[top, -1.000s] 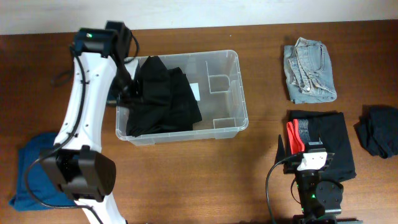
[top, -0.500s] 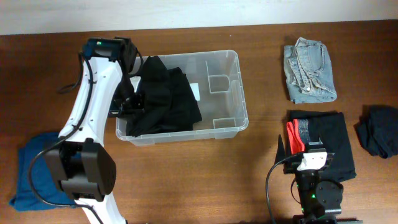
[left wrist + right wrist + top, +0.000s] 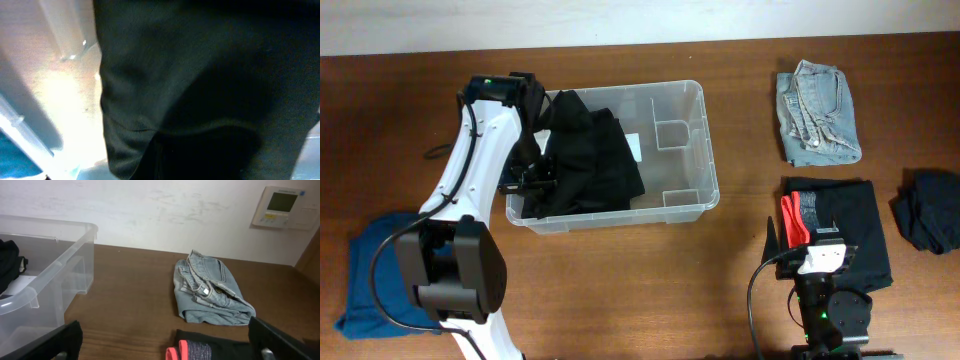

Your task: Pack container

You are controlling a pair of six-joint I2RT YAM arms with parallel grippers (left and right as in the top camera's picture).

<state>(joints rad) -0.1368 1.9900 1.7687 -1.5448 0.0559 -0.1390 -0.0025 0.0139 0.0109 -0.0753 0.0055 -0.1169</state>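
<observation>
At the near edge, right of centre, the right gripper (image 3: pixel 172 342) stands wide. Farther back, left of centre, the container (image 3: pixel 680 165) holds a black garment (image 3: pixel 590 160). The left gripper (image 3: pixel 532 180) sits at its left end, its spread impossible to tell.

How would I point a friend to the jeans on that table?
Find the clear container, then look right along the far side of the table. The jeans lie folded there on bare wood. They are pale blue denim, while the neighbouring folded garment is black.
</observation>
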